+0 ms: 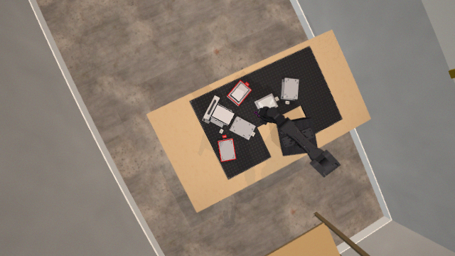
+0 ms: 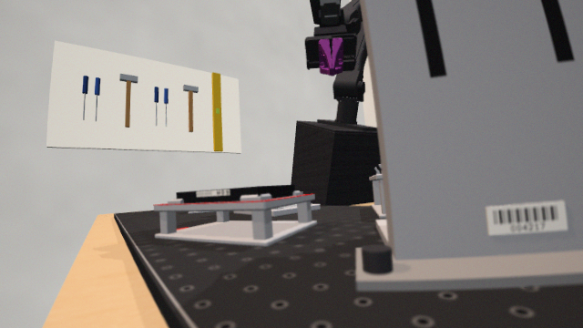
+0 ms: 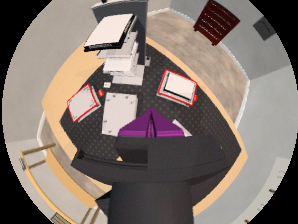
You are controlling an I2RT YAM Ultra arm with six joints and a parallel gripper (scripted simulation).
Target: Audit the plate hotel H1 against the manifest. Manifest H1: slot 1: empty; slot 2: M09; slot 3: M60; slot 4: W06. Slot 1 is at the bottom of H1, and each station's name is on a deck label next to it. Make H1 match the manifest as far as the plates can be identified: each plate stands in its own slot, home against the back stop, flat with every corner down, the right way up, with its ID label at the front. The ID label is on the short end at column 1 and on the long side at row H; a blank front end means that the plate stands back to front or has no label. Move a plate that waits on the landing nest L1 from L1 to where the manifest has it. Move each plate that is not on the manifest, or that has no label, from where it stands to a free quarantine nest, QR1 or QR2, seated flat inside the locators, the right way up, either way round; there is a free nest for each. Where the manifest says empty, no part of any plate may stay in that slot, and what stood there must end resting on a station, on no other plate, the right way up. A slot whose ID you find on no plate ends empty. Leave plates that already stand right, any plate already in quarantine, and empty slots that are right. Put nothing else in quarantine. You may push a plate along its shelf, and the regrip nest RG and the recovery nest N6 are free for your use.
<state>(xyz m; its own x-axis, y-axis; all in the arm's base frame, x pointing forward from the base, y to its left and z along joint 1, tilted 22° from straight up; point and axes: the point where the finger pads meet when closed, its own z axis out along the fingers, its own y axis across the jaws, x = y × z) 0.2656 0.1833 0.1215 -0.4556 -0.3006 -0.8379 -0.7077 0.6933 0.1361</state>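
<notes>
Light: even and soft, no glare.
Shadows: faint on the counter (image 1: 178, 149), lower left.
Wrist view: fisheye, black corners, coarse.
Exterior view: near panel (image 2: 474, 137) slightly soft.

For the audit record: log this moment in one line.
gripper: shut, empty | position: raised above black perforated deck | red-rimmed nest: holds plate

Grey plate hotel (image 1: 207, 113), plate (image 1: 222, 114) protruding

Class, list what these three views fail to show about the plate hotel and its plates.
- Slot contents: in the exterior view the hotel's side panel hides them.
- Plate IDs: too small in the top view of the hotel, blurred in the wrist view.
- Deck labels: too small to read.
</notes>
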